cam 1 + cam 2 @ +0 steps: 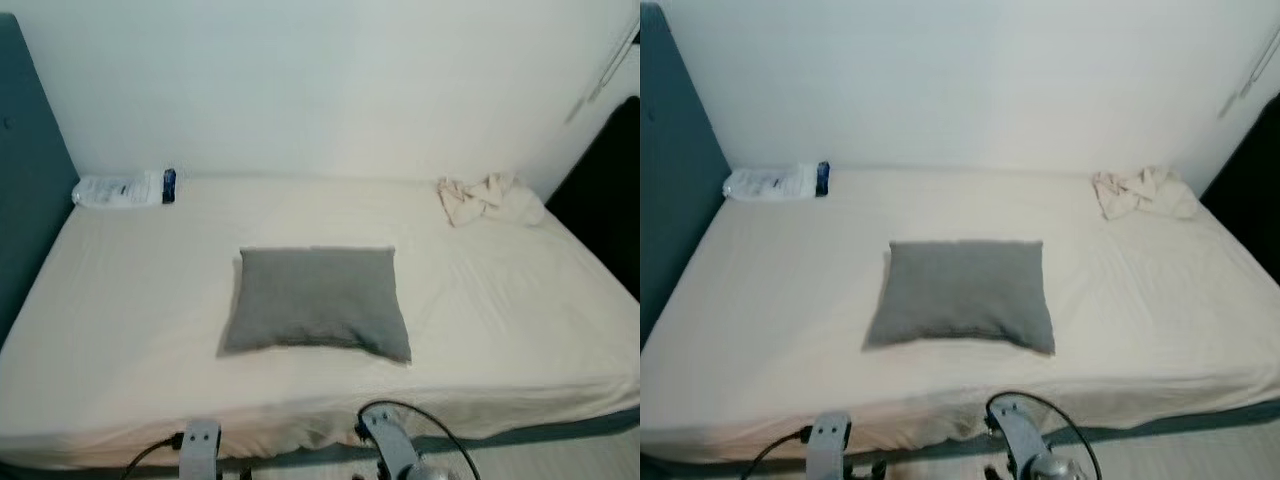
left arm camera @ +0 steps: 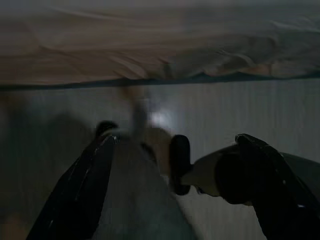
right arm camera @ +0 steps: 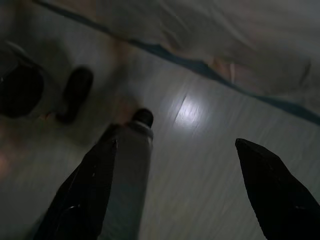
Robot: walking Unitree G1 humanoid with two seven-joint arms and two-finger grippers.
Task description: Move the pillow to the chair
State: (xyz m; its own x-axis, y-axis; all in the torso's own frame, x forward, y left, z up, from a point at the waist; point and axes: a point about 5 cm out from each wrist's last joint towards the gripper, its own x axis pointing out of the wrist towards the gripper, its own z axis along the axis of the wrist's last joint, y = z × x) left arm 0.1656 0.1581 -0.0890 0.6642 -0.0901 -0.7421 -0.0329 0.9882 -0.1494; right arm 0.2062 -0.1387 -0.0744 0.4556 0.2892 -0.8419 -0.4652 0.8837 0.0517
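The flat grey rectangular fabric pillow lies by itself near the middle of the cream-sheeted bed, somewhat toward the near edge, its long sides roughly parallel to that edge and nothing resting on it. It looks soft, light and thinly filled, so I judge it will sag and fold when lifted, not hold its shape; a pinch on one near corner or along the near seam should gather enough cloth for two thin fingers, while a grip at the flat centre would likely just slide off the fabric (a hold with both arms on the two near corners would keep it from drooping). No chair is to be seen from here. Farther out, a clear plastic packet with a blue end sits at the far left corner of the bed by the dark teal headboard, and a crumpled beige cloth lies at the far right corner. The left gripper and the right gripper both hang low over the pale floor beside the bed, fingers spread and holding nothing.
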